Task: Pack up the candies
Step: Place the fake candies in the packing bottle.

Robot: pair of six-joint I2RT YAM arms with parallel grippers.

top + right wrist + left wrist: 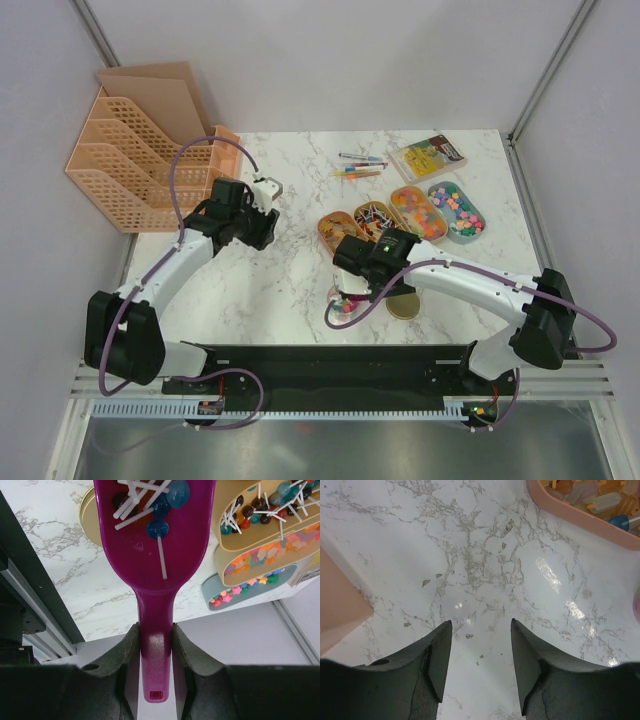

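The candies lie in four oval trays at the back right: yellow-orange gummies [338,228], stick sweets [372,214], orange mixed bits [418,212] and pastel pieces [457,210]. My right gripper [352,285] [155,630] is shut on the handle of a purple scoop [343,303] [155,540]. The scoop holds a few blue and dark ball sweets on white sticks [159,527] in front of the trays. My left gripper [270,190] [481,625] is open and empty, low over bare marble to the left of the trays.
A round gold tin [403,303] [89,511] sits beside the scoop. A peach file rack [140,150] stands at the back left, with a peach corner [335,610] close to the left gripper. Coloured pens [358,168] and a yellow booklet [428,157] lie behind the trays.
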